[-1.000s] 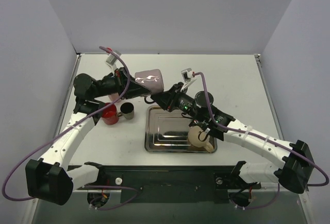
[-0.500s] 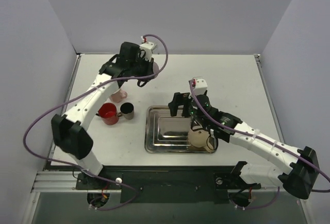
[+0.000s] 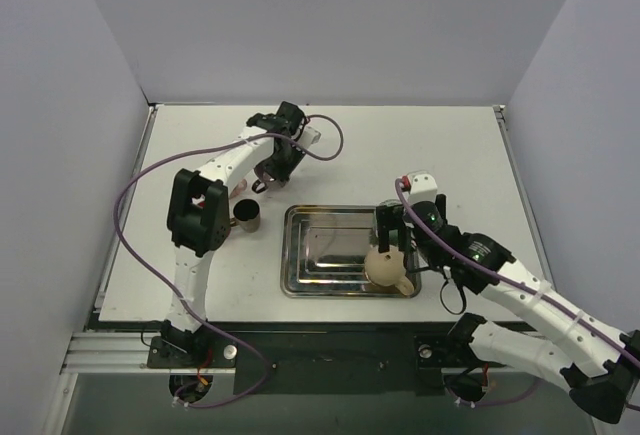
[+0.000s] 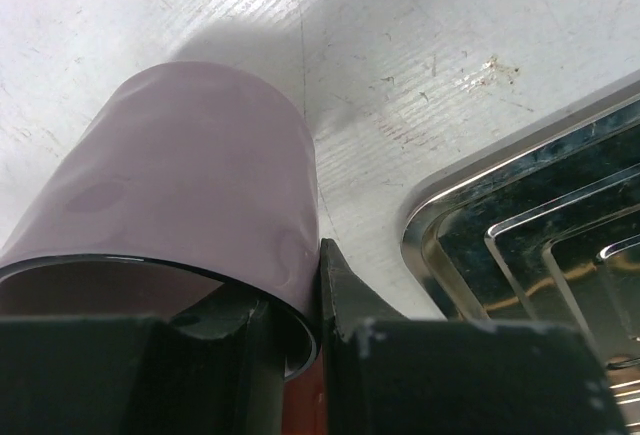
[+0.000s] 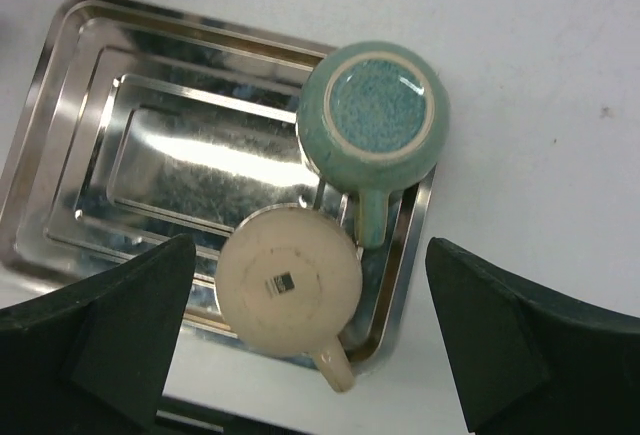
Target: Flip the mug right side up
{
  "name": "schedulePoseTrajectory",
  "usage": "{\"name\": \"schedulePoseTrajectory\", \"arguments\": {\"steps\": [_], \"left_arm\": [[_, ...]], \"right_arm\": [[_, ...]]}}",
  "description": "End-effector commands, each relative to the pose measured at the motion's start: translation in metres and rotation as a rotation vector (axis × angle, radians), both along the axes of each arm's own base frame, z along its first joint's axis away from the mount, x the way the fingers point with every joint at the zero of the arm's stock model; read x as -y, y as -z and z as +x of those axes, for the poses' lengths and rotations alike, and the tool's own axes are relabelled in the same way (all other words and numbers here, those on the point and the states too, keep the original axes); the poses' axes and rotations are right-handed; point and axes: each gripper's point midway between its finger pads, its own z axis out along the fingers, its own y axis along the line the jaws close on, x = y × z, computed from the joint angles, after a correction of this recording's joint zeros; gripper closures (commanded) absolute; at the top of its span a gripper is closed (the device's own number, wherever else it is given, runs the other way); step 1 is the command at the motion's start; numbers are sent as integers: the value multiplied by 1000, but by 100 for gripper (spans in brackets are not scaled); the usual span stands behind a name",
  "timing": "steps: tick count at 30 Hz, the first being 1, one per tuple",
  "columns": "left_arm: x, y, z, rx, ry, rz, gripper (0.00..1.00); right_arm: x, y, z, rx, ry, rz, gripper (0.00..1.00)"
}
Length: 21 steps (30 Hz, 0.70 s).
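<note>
White tabletop (image 3: 470,155), grey walls on 3 sides, is leaving plenty of bare room at rear-right, while the left-centre is getting crowded. L gripper (image 4: 290,320) is pinching the mauve mug (image 4: 190,175) by its rim, one finger inside and one outside. Mouth is facing the wrist cam and base is pointing toward the table; can't tell if it's touching down. Risk, imo: a rim pinch on a tilted mug is giving little pad contact, so it's likely slipping or rolling if released before the base is sitting flat. Steel tray (image 4: 520,225) edge is lying just beside it and the brown mug (image 3: 248,216) is standing near, so a wide swing is risking a knock. R gripper (image 5: 308,243) is hovering w/ jaws wide, holding nothing, over the teal mug (image 5: 375,120) and cream mug (image 5: 290,280), both bottom-up in the tray's corner.
</note>
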Motion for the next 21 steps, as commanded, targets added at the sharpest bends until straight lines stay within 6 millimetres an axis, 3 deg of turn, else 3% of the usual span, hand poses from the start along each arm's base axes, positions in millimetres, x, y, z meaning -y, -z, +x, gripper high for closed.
{"name": "schedulePoseTrajectory", "arguments": {"steps": [1,3,5,11,14,16,19,21], "left_arm": [[-2,-25,11,35,60,30,100],[-1,-23,8,10,79,27,94],[1,-23,6,-5,94,18,69],[0,-18,5,-28,113,9,62],[-2,-23,3,-27,118,11,62],[4,-36,-4,-30,139,-36,55],[11,-78,-8,45,155,-114,29],[16,-108,-19,89,175,-176,26]], "right_arm": [[11,24,-41,-136,-156,-53,7],[7,30,-54,-151,-265,-61,7],[3,37,-63,-156,-344,-63,7],[1,33,-55,-147,-460,-194,9],[20,44,-58,-239,-541,-399,10],[35,48,-60,-271,-601,-528,10],[52,68,-67,-336,-693,-665,10],[53,82,-78,-402,-760,-679,10]]}}
